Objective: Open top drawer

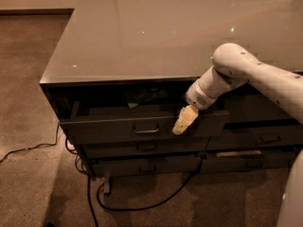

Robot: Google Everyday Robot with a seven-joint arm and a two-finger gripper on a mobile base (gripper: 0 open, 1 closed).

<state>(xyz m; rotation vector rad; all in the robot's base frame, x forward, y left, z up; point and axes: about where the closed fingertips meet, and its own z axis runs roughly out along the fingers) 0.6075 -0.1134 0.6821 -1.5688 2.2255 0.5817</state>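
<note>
The top drawer (pixel 109 128) is a wide dark grey-brown drawer under the cabinet's top. It stands pulled out part way, with a small metal pull handle (pixel 146 128) at the middle of its front. A greenish object (pixel 142 95) lies inside it near the back. My gripper (pixel 183 120) hangs over the drawer's front edge, to the right of the handle, at the end of my white arm (pixel 246 74).
The cabinet has a broad glossy grey top (pixel 156 32). Shallower dark drawers (pixel 147 148) sit below the top drawer and more drawers (pixel 265 138) to the right. Black cables (pixel 142 205) trail on the brown floor under and left of the cabinet.
</note>
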